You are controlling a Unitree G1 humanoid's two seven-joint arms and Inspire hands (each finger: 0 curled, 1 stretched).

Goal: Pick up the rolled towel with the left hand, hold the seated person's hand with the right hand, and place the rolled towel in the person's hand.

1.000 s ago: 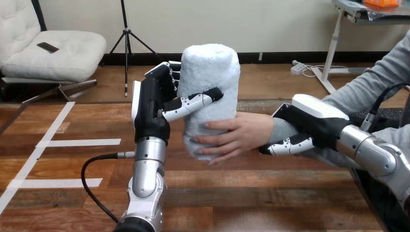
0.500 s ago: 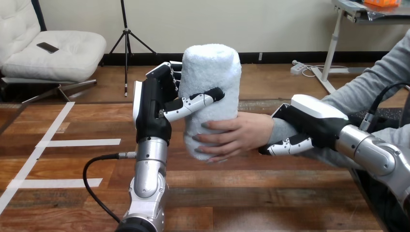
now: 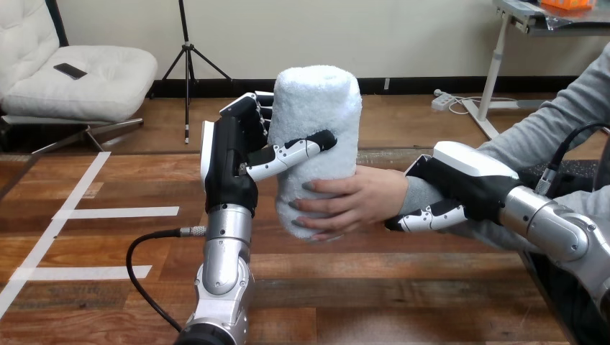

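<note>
Over the wooden table [image 3: 403, 287] we see our left hand [image 3: 230, 162] clasping the rolled towel [image 3: 320, 108] upright, thumb across its front. Beside that thumb, the person's hand [image 3: 352, 201] wraps the towel's lower part. Our right hand [image 3: 460, 183] curls round the person's wrist [image 3: 416, 194].

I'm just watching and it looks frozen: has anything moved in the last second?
Barely. The left hand, curled round the upright rolled towel, has carried it slightly rightward in the view, and the person's hand, holding the towel's lower part, went along. Nothing was taken or let go. The right hand stays clasped round the person's wrist.
</note>
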